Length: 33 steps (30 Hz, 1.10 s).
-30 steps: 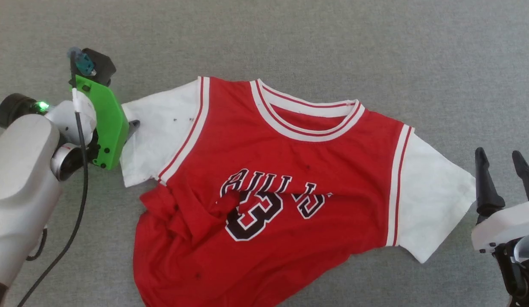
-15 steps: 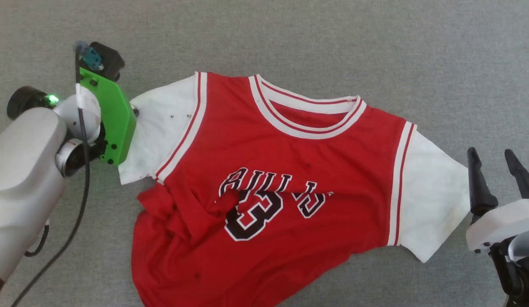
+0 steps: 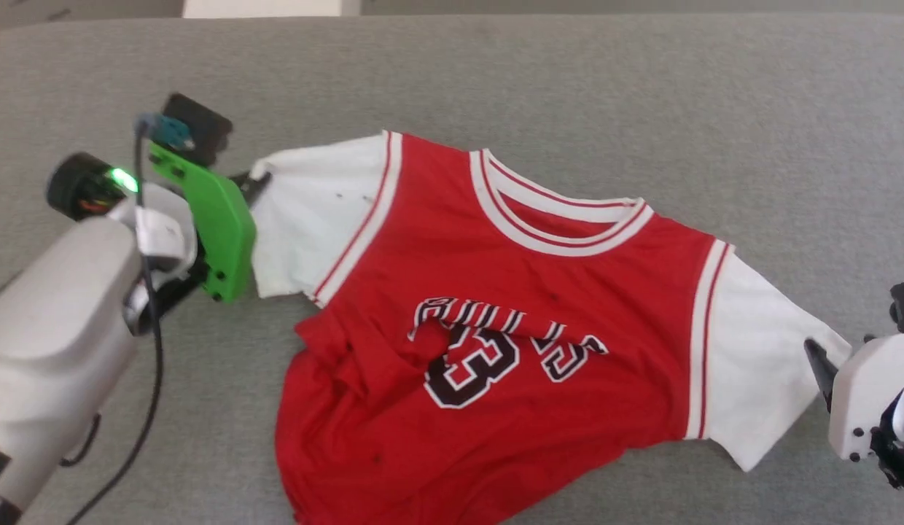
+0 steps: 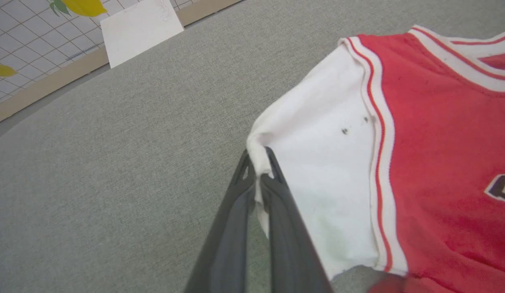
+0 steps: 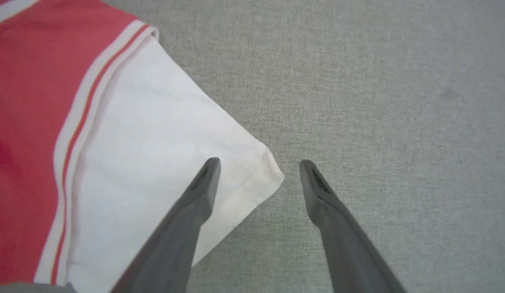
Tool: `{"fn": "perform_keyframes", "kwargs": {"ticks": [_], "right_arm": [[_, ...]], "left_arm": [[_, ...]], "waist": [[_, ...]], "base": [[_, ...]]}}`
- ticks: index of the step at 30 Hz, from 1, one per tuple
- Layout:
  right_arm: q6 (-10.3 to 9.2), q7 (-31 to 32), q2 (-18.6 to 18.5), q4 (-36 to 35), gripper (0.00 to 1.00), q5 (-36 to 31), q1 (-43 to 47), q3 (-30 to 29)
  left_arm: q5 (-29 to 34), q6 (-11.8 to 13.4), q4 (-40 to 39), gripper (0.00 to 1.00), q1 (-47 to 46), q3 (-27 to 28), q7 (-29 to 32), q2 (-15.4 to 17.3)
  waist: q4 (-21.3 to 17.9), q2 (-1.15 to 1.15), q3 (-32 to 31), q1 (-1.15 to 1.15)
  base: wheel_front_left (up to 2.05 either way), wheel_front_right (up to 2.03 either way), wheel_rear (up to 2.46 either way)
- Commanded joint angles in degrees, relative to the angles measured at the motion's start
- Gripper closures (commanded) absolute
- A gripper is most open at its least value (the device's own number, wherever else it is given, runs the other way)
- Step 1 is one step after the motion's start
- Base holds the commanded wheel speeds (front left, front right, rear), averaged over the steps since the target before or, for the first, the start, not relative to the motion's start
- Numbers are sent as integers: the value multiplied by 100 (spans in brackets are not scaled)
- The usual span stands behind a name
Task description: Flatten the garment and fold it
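1. Head view: garment lies face-up on grey table, chest bunched around the number.
2. Jaws: left gripper pinched shut on left sleeve edge; right gripper spread, either side of right sleeve corner.
3. Suggest closing right on that corner, then pulling both outward evenly and low to clear the bunching.

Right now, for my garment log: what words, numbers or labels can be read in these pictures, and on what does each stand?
"3": black, white-outlined digit on the chest of the garment; the figure beside it is crumpled and unclear.
The lettering above the number: folded over on itself, cannot be read whole.
White card in the left wrist view: faint writing at one corner, too small to read.
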Motion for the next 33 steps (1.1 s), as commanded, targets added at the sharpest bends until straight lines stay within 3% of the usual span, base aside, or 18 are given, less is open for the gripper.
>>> {"fn": "perform_keyframes", "kwargs": {"ticks": [1,8,9,10,19,26,32,33], "right_arm": [[-10,176,-161,160,0,40,-124,40],[-10,433,-424,848,0,117,-282,195],[-10,468,-443,928,58,150,-263,279],[-10,459,-453,975,100,178,-264,335],[-10,-413,-668,1043,100,236,-728,254],[-10,-1072,-1161,592,100,361,-1227,4],[-10,-1270,-1489,168,100,437,-1766,-106],[-10,-1228,-1600,-1,100,537,-2028,-88]], "left_arm": [[36,75,-175,100,164,-16,-18,16],[142,412,-1011,100,377,-81,-23,67],[152,447,-1109,100,387,-78,-29,76],[160,472,-1175,100,398,-76,-41,84],[39,754,-1311,100,560,270,-562,249],[-85,982,-1603,100,719,613,-887,625],[-161,1380,-2196,100,828,1042,-1231,982],[-207,1602,-2573,100,881,1269,-1352,1173]], "waist": [[219,0,-111,0],[495,0,6,0],[527,0,27,0],[542,0,34,0],[479,0,-399,0],[366,0,-963,0],[353,0,-1324,0],[362,0,-1439,0]], "base": [[0,0,0],[0,0,0],[0,0,0],[0,0,0],[0,0,0],[0,0,0],[0,0,0],[0,0,0]]}}
